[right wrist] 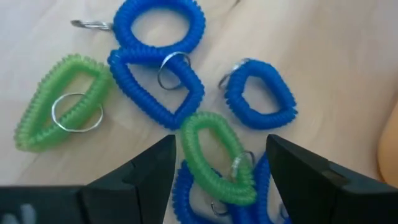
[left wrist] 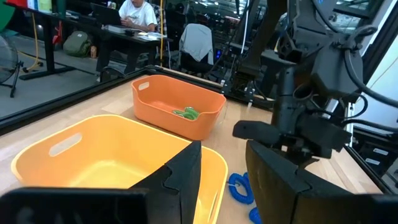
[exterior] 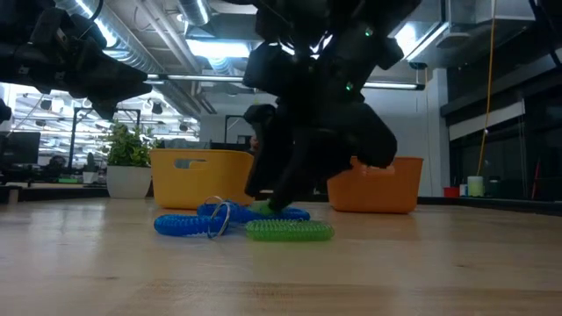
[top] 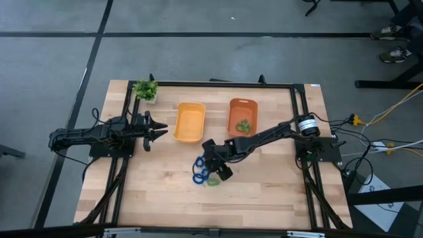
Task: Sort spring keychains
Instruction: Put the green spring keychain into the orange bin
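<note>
- Right gripper (right wrist: 219,171), fingers apart, straddles a green keychain (right wrist: 214,157) whose long axis slants across the blue keychains (right wrist: 158,81).
- Left gripper (top: 160,130), fingers apart, waits at far left.

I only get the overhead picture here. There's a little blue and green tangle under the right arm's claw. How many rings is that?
Observer: The right wrist view shows at least four blue keychains and two green keychains, with metal rings.
Operator: Is the claw holding one?
Observer: No. The right gripper is open, fingers either side of a green one.
Operator: Anything in the yellow bin?
Observer: The yellow bin looks empty; the orange bin holds green ones.
</note>
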